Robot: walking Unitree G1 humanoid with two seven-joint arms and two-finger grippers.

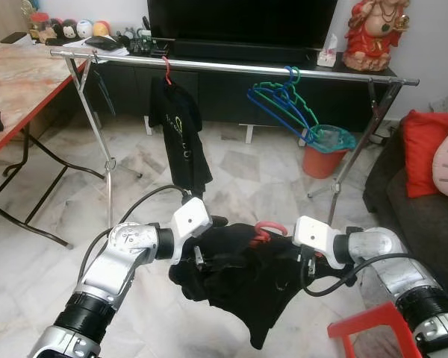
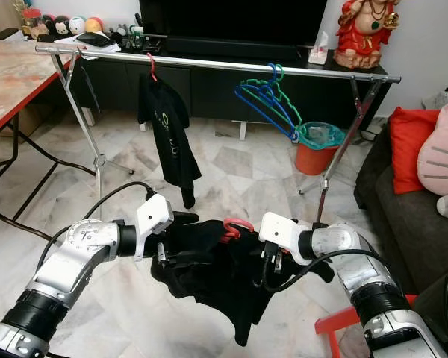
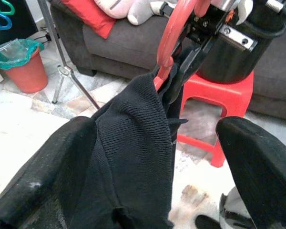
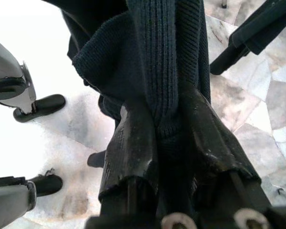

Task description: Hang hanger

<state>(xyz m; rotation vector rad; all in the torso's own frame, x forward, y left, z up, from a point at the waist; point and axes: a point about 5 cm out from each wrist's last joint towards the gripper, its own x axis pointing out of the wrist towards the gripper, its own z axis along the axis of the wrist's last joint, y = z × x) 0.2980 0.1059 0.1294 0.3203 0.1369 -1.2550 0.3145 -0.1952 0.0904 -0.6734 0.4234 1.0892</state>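
Right gripper (image 4: 167,138) has its two black fingers pressed together on a fold of the black knitted garment (image 1: 246,280), the cloth squeezed between the pads. Left gripper (image 3: 157,143) stands wide apart, one finger (image 3: 43,171) on each side of the same garment, the cloth draped between them and lying against the near finger; whether it bears any grip I cannot tell. Between the two grippers, the red hanger (image 1: 267,229) pokes its hook up out of the garment's collar, held low in front of the robot and well short of the rail.

Now the room, all measured from the silver clothes rail (image 1: 231,67), biggest first. Behind the rail runs a dark TV cabinet (image 1: 231,86) with a black television (image 1: 243,22) on top. Off the rail's left end, a red-edged marble-look table (image 1: 22,82). Off the right end, a dark sofa (image 1: 414,201) with a red cushion (image 1: 425,153). On the rail near its left side hangs a black shirt (image 1: 178,134) on a red hook. Toward the right end hang empty blue and green hangers (image 1: 284,104), and just below them, under the rail, an orange bin (image 1: 325,153) with a teal liner. Nearer the robot than the rail, at the lower right, a red stool (image 1: 373,332) beside the right arm.
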